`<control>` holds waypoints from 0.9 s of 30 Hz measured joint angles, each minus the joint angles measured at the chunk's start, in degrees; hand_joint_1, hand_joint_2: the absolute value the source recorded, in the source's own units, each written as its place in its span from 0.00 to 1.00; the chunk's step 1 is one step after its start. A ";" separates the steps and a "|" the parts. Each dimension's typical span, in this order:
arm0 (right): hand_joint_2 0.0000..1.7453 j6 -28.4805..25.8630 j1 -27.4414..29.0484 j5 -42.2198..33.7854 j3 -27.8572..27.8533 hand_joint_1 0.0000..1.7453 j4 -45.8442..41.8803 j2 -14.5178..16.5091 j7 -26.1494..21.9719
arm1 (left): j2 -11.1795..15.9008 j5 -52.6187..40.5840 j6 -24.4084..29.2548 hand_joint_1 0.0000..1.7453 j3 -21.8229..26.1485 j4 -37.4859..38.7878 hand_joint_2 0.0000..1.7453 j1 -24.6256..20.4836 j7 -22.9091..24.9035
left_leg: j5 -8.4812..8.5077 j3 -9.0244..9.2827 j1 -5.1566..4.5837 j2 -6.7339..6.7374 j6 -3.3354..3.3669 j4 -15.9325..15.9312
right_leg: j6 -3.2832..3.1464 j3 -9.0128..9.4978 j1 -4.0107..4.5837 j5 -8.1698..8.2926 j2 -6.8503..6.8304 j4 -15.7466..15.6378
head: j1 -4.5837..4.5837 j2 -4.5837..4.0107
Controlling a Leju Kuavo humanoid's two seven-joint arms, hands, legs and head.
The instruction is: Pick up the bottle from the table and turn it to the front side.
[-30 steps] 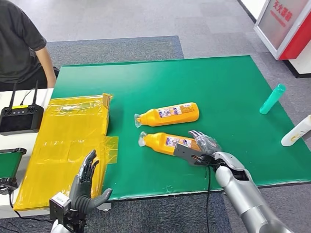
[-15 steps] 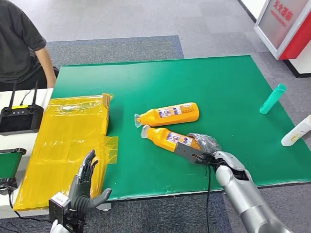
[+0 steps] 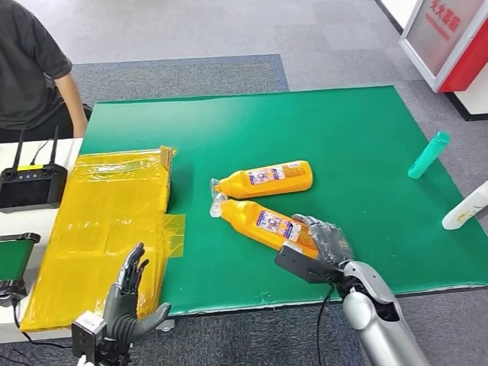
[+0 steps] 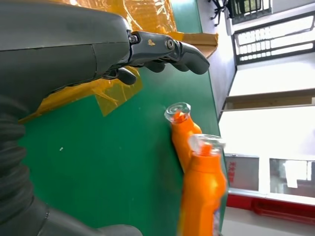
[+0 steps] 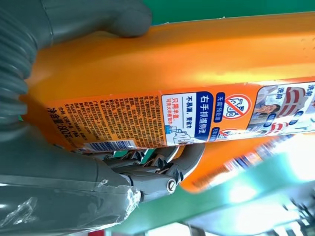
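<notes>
Two orange bottles with clear caps are on the green table mat [image 3: 357, 130]. The farther bottle [image 3: 264, 179] lies flat on the mat. My right hand [image 3: 322, 240] grips the base end of the nearer bottle [image 3: 259, 221], which slants with its cap [image 3: 216, 203] close to the farther bottle's cap. In the right wrist view the thumb [image 5: 111, 17] and fingers [image 5: 163, 169] wrap the nearer bottle [image 5: 185, 73], its printed label facing the camera. My left hand [image 3: 130, 293] hovers open at the table's front edge, fingers spread; the left wrist view has its fingers [image 4: 163, 49] over the mat, both bottles [image 4: 197, 172] beyond.
A yellow plastic-wrapped flat package [image 3: 104, 221] covers the left of the table. A teal bottle [image 3: 428, 155] and a white bottle [image 3: 465, 206] stand at the right edge. A person in black [image 3: 34, 69] sits at the far left, a black controller [image 3: 31, 187] on a white table.
My right hand has lifted and swung the nearer bottle: its cap end moved up toward the farther bottle's cap, and the hand drew back toward the front edge. The left hand lowered slightly.
</notes>
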 joint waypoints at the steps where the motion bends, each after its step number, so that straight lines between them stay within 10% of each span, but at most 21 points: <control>1: 1.00 -0.39 1.22 -0.12 -0.21 1.00 -1.91 0.18 -0.74 | -0.10 -0.01 -0.23 0.00 0.30 -0.26 1.00 0.27 0.00 | -0.01 -0.01 0.00 0.00 0.00 0.00 | 0.00 -0.01 0.00 0.00 0.00 0.00 | 0.00 0.00; 27: 1.00 -0.28 13.12 -11.64 -0.30 1.00 -15.23 10.48 -22.16 | -5.55 4.74 -22.24 0.00 6.73 2.68 1.00 -2.50 0.37 | -0.06 -0.04 0.01 0.01 -0.04 0.00 | -0.02 -0.07 0.00 -0.03 0.00 0.00 | 0.01 0.00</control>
